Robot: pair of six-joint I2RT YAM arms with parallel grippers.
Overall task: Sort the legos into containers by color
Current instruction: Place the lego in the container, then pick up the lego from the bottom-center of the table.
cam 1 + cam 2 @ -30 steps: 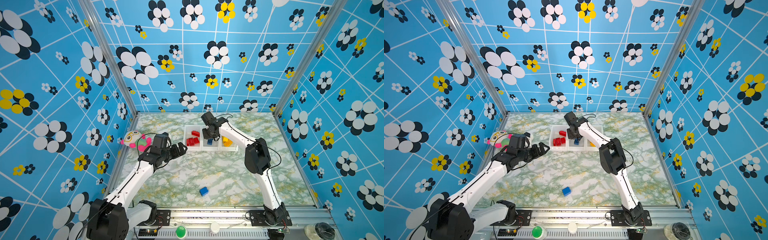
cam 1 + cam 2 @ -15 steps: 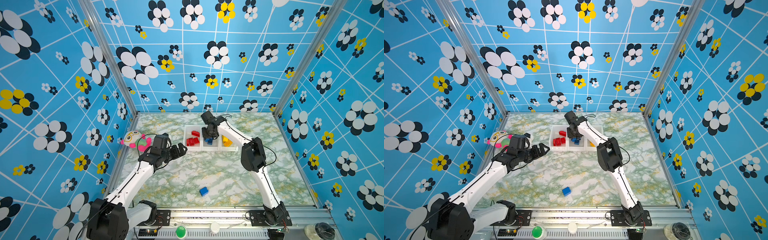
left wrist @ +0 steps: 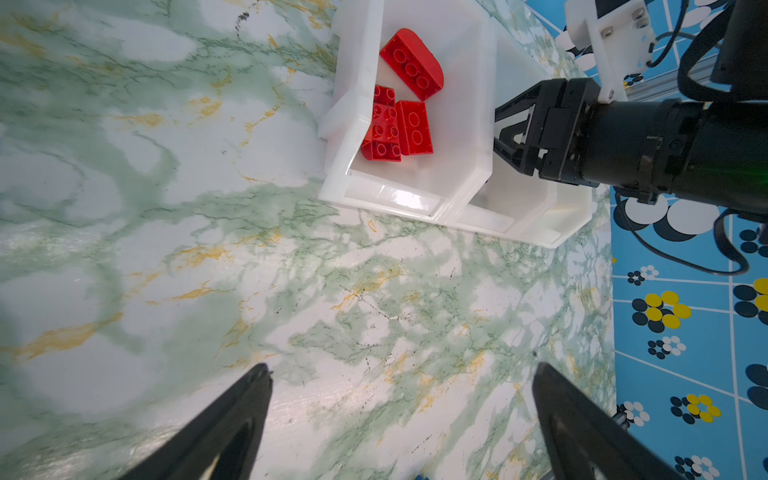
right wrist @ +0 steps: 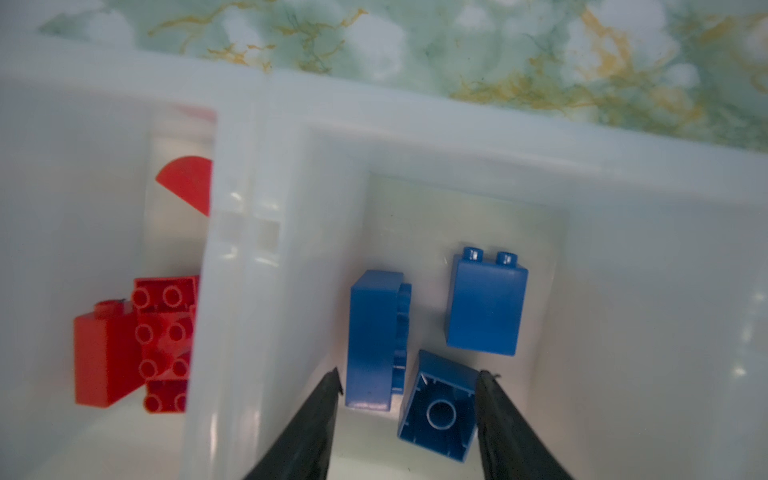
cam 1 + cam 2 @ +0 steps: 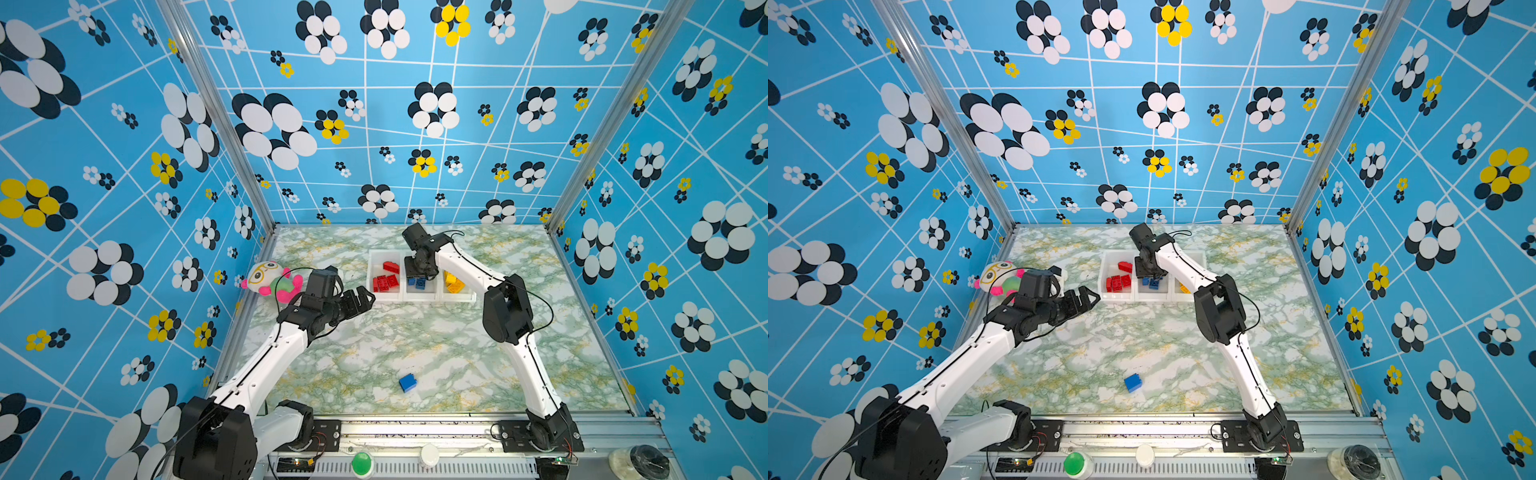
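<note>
You'll find no readable writing or brand on anything here. Since a second ago your right gripper (image 4: 407, 382) has spread its fingers (image 4: 316, 419) over the middle bin (image 5: 419, 296); they now stand apart with a blue brick (image 4: 438, 407) lying hollow side up between them, though you cannot tell if they touch it. Two more blue bricks (image 4: 484, 307) lie just beyond. The red bricks (image 5: 385, 280) sit in the bin at 9 o'clock (image 3: 415, 195), the yellow bricks (image 5: 453, 282) in the bin at 3 o'clock (image 5: 467, 297). One loose blue brick (image 5: 407, 382) rests on the surface (image 5: 436, 357) at 6 o'clock from the bins. Your left gripper (image 3: 403, 382) has not moved, fingers wide and empty, near the plush toy (image 5: 270, 282).
</note>
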